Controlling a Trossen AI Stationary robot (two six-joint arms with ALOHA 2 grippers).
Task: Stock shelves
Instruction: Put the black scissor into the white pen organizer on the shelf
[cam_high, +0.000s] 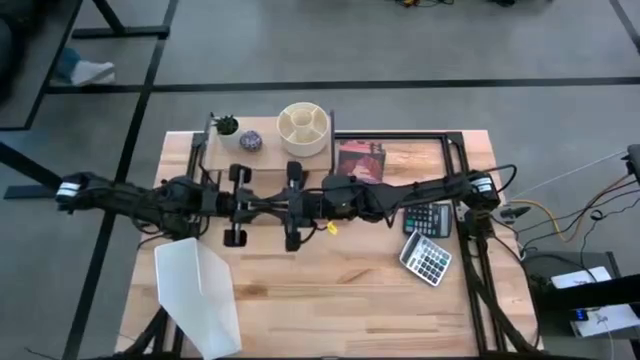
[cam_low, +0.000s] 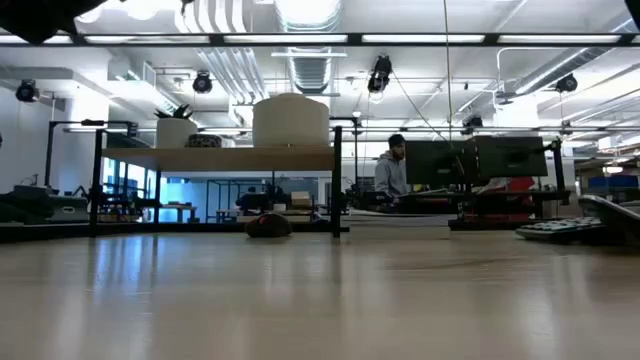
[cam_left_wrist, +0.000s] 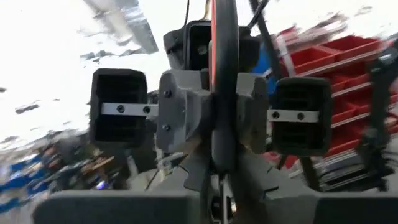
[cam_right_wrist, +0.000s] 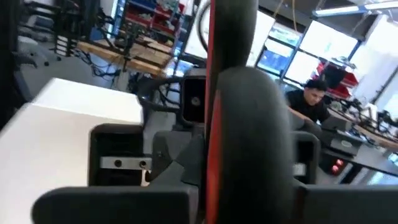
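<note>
The shelves (cam_high: 270, 160) stand at the table's far left as a light-wood board on black legs (cam_low: 220, 158). On the board sit a small plant (cam_high: 228, 125), a dark round thing (cam_high: 249, 143) and a cream round organiser (cam_high: 305, 128). High above the table's middle, my left gripper (cam_high: 258, 205) and my right gripper (cam_high: 276, 206) face each other, both shut on a thin dark thing with a red edge (cam_left_wrist: 224, 74). It stands on edge between them and shows edge-on in both wrist views (cam_right_wrist: 233, 37). My left gripper comes level from the table's left, its fingers (cam_right_wrist: 186, 158) drawn in close on either side of the thin thing's left end. The thing stands on edge, lifted clear of the table. The touching faces do not show. My right gripper comes level from the table's right, and its grey fingers (cam_left_wrist: 180, 112) stand tight against the thing's two flat sides (cam_left_wrist: 222, 118). The thing runs along the fingers, on edge and clear of the table.
A red book (cam_high: 360, 160) lies at the back right inside a black frame. Two calculators (cam_high: 428, 218) (cam_high: 427, 258) lie at the right, and a white file holder (cam_high: 200, 295) at the near left. A dark thing (cam_low: 268, 225) sits under the shelf. A person (cam_low: 392, 170) is in the room beyond.
</note>
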